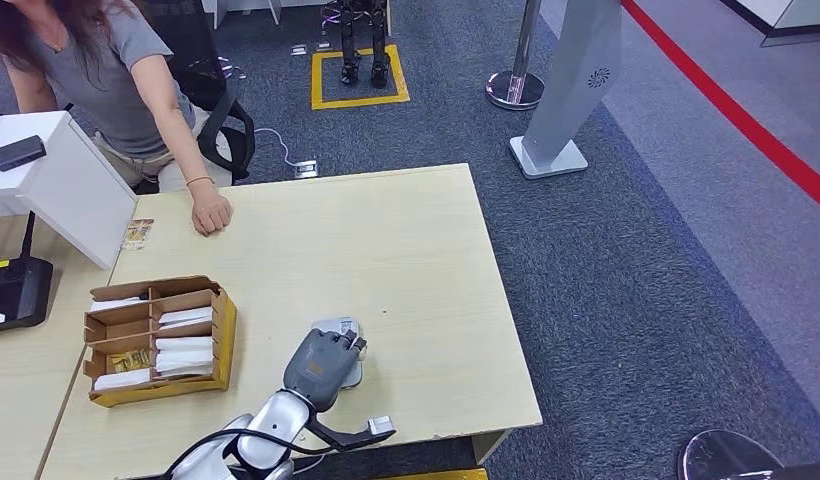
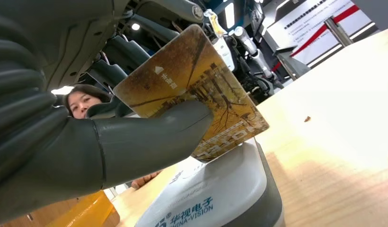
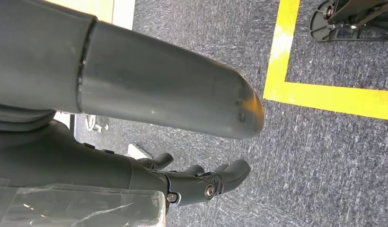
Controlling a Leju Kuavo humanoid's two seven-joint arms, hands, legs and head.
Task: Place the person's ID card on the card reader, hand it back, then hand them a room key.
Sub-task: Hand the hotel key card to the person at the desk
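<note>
My left hand (image 1: 324,365) hovers over the white card reader (image 1: 338,327) near the table's front edge. In the left wrist view its thumb (image 2: 149,137) pinches a yellow-brown card (image 2: 192,90) against the fingers, one corner just above the reader's top (image 2: 216,189). The person sits at the far left with a fist (image 1: 212,214) resting on the table. My right hand (image 3: 149,90) hangs beside my body over the carpet, its fingers apart with nothing in them. A cardboard box (image 1: 223,335) of white and yellow key cards stands on the table to the left.
A white monitor back (image 1: 61,185) and black stand (image 1: 16,290) sit at the far left. A small card (image 1: 137,233) lies by the monitor. Light wood table (image 1: 406,250) is bare on the right. A stanchion (image 1: 516,85) and grey sign (image 1: 571,90) stand on the carpet beyond.
</note>
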